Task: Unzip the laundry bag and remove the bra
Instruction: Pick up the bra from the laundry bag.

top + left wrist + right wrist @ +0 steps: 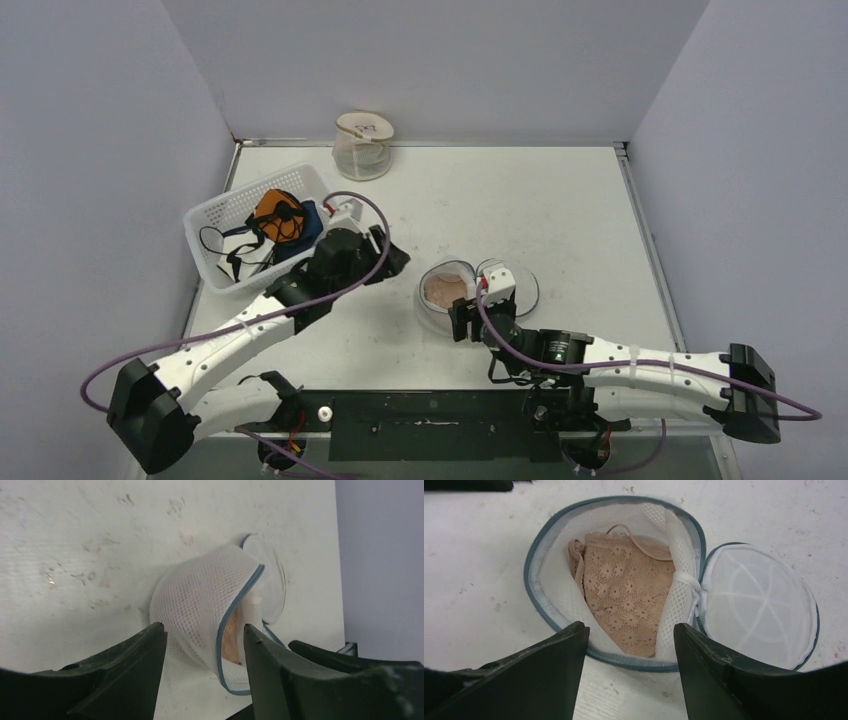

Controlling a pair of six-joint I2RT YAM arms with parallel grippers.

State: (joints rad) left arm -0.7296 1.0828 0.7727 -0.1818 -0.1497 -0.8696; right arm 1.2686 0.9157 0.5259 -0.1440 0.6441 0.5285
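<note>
Two round halves of the laundry bag (pixel 535 587) lie open side by side in the middle of the table (pixel 560 210), so we think the zip is already undone. We see the bra (pixel 624 587) in the half at 9 o'clock in the right wrist view. The see-through lid half (pixel 759 610) sits at 3 o'clock and touches it. The bra is pink lace, folded up, and it runs long from 12 o'clock down to 6 o'clock.

The right gripper (pixel 630 626) is the nearer one. From above, it sits just at 6 o'clock of the bag, and the bra lies right in front of it at 12 o'clock. Its jaws are apart and hold nothing. We think it needs to go forward and down to pinch the lace.

The left gripper (pixel 202 626) is farther off, at 9 o'clock of the bag from above. Its jaws are apart too, with nothing in them. Its view is a bit blurry, so the pink bit it shows is probably the bra.
</note>
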